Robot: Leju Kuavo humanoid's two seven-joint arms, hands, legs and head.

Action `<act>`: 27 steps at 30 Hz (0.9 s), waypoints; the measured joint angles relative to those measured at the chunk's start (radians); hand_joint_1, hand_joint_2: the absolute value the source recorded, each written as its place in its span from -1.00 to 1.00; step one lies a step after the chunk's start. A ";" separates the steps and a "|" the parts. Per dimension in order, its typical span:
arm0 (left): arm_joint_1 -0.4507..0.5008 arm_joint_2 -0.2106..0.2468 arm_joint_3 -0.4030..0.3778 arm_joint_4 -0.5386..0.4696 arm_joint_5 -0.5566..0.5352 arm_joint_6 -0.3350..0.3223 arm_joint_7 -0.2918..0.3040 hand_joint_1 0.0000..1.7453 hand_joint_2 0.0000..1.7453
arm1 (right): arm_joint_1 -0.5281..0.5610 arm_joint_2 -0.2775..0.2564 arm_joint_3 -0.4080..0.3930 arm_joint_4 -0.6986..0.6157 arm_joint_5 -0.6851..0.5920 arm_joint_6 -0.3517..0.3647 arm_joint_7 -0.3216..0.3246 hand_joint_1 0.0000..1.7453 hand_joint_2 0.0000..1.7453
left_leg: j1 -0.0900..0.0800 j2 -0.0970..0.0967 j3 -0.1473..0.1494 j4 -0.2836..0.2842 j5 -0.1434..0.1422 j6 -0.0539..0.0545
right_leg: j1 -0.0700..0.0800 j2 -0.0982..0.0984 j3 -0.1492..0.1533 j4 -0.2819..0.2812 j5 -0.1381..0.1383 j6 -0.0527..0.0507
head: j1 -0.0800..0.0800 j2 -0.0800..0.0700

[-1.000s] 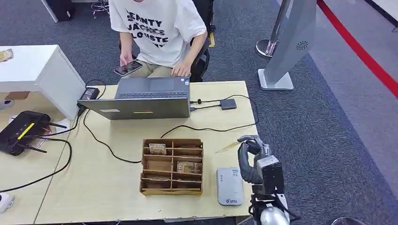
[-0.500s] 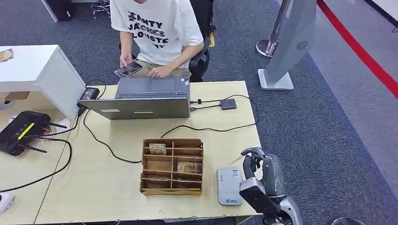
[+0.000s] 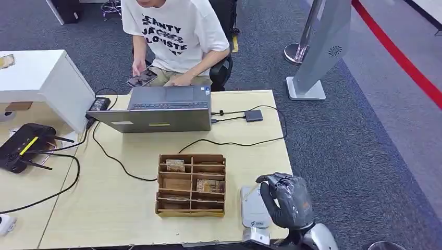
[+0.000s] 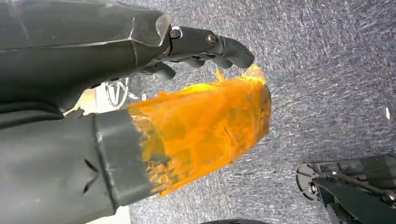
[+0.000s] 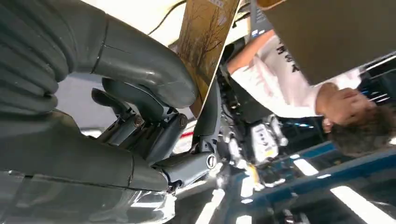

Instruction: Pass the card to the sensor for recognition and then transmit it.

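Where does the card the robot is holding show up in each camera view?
Head view: the card shows as a thin sliver at the right hand, above the grey sensor.
Right wrist view: the card fills the upper middle, pinched by the thumb.
Left wrist view: not in it.
Shared landmark: the person in the white shirt.

One laptop (image 3: 161, 110), one wooden organizer (image 3: 191, 184), one sensor (image 3: 253, 207), one router (image 3: 23, 146) (black), one person (image 3: 174, 34).

Matt cardboard organizer (image 3: 191, 184), pale wood-look table (image 3: 130, 208)
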 joint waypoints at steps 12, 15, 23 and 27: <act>-0.002 0.006 0.000 0.000 -0.033 -0.017 0.000 -1.00 -1.00 | -0.261 -0.154 0.233 0.085 0.117 0.090 0.045 1.00 1.00 | 0.000 0.001 0.001 0.000 0.001 0.000 | 0.000 0.000 0.001 0.000 0.001 0.000 | 0.000 0.000; -0.003 0.008 -0.001 0.000 -0.039 -0.021 0.000 -1.00 -1.00 | -0.313 -0.186 0.278 0.099 0.136 0.122 0.058 1.00 1.00 | 0.000 0.001 0.001 0.000 0.001 0.000 | 0.000 0.001 0.000 0.000 0.001 0.000 | 0.000 0.000; -0.003 0.011 -0.001 0.000 -0.050 -0.033 -0.001 -1.00 -1.00 | -0.546 -0.272 0.406 0.135 0.121 0.283 0.036 1.00 1.00 | 0.000 0.001 0.001 0.000 0.001 0.000 | 0.000 0.000 0.000 0.000 0.002 0.000 | 0.000 0.000; -0.003 0.012 -0.001 0.000 -0.050 -0.036 -0.002 -1.00 -1.00 | -0.644 -0.310 0.473 0.140 0.121 0.302 0.041 1.00 1.00 | 0.000 0.001 0.001 0.000 0.001 0.000 | 0.000 0.000 0.000 0.000 0.002 0.000 | 0.000 0.000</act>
